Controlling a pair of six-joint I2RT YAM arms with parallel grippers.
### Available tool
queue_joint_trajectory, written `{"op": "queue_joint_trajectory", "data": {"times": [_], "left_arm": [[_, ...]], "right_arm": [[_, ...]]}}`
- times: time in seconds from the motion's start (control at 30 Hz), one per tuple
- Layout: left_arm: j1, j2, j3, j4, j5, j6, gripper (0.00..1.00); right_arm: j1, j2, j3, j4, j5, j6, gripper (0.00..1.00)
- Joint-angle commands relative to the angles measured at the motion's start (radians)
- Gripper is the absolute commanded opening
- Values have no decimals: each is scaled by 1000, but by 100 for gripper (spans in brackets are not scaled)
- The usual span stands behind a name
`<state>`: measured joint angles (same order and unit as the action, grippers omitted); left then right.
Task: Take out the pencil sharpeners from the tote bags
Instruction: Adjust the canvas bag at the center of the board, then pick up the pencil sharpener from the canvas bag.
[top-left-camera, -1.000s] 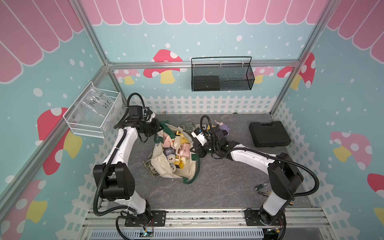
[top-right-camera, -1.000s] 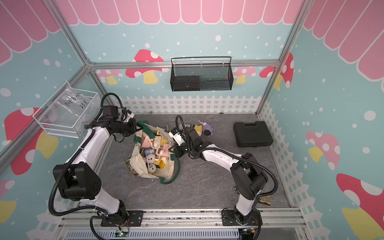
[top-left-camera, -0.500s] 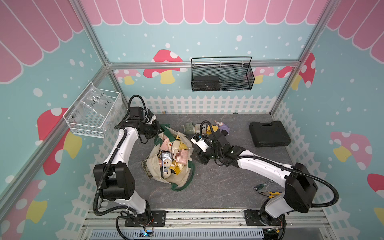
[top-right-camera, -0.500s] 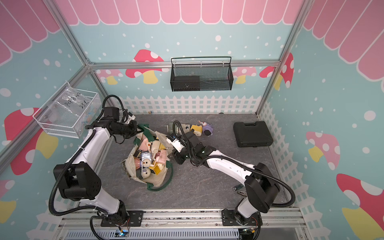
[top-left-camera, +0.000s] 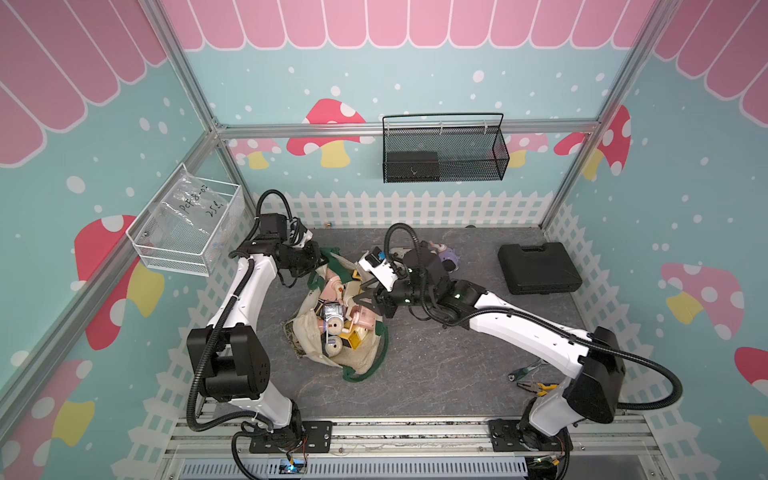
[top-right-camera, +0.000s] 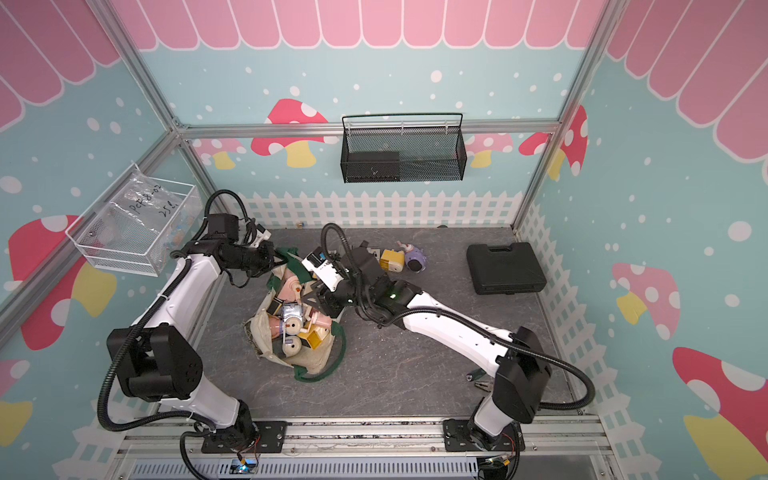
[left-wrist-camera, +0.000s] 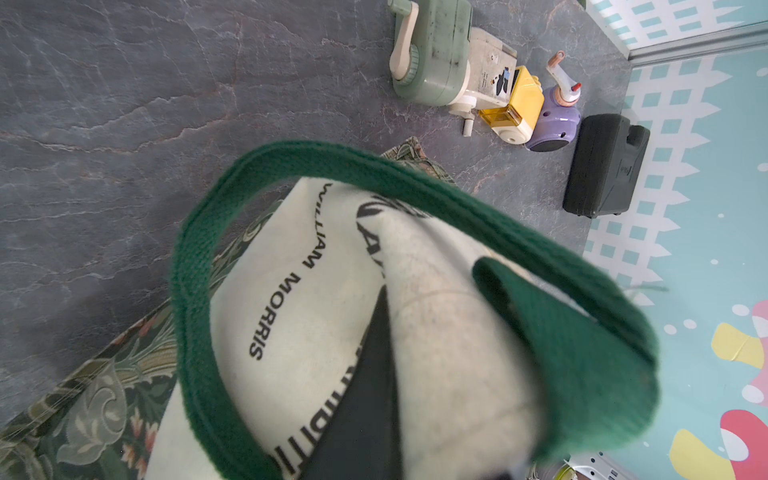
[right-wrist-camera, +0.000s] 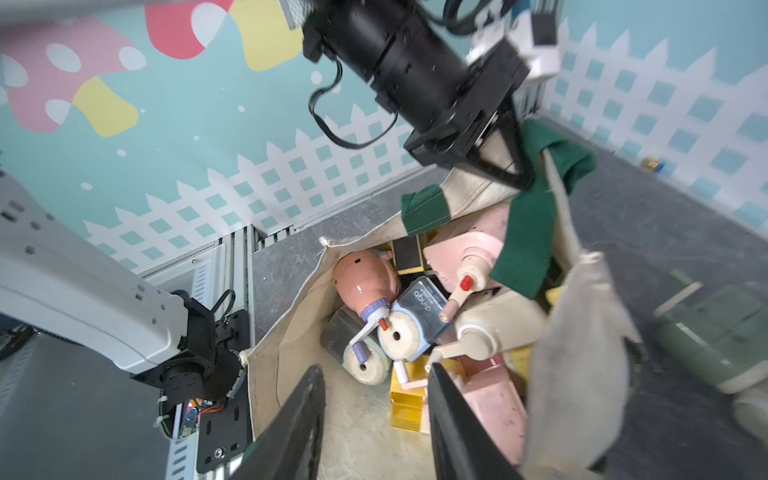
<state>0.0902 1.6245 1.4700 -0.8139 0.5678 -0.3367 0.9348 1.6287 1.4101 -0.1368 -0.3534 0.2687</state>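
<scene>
The left gripper (top-left-camera: 319, 263) is pinched tight on the rim of the tote bag (top-left-camera: 359, 362), just where a green strap handle (left-wrist-camera: 199, 270) meets the cream canvas. It holds that edge lifted toward the far left corner of the tabletop (top-left-camera: 436, 374). In the right wrist view its fingertips (right-wrist-camera: 511, 170) are pressed together on the fabric beside the strap.

The right gripper (top-left-camera: 368, 302) hangs over the bag's open mouth with its jaws apart and nothing between them (the right wrist view shows both fingers (right-wrist-camera: 299, 411) bare above the bag's lining).

The bag lies left of the tabletop's middle. Heaped inside it are the pencil sharpeners (top-left-camera: 338, 322): pink, cream and yellow ones, and a blue-grey sharpener (right-wrist-camera: 417, 316) on top.

Four more lie outside the bag, close together in a row near the middle of the far edge: a green sharpener (left-wrist-camera: 432, 54), a cream sharpener (left-wrist-camera: 488, 75), a yellow sharpener (top-right-camera: 392, 259) and a purple sharpener (top-right-camera: 415, 262).

A black case (top-left-camera: 538, 268) lies near the far right corner. Yellow-handled pliers (top-left-camera: 536, 386) lie toward the front right corner, beside the right arm's base. A black mesh basket (top-left-camera: 442, 153) hangs on the back wall.
</scene>
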Motion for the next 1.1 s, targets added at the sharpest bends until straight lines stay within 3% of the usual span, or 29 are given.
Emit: {"op": "queue_joint_trajectory", "data": {"times": [0.0,0.13,0.33,0.67,1.07], "left_arm": [[6,-46,15,109,18,-1,0],[5,-49,16,110,18,-1,0],[6,-48,16,108,22,-2,0],[5,-49,17,109,23,-2,0],[8,-49,17,110,25,-2,0]], "right_arm": [[23,82,71,-35,38,78,40],[32,200,173,-78,92,115,34],[35,372,379,-230,223,207,34],[58,449,470,-288,392,247,37],[64,568,621,-366,402,239,41]]}}
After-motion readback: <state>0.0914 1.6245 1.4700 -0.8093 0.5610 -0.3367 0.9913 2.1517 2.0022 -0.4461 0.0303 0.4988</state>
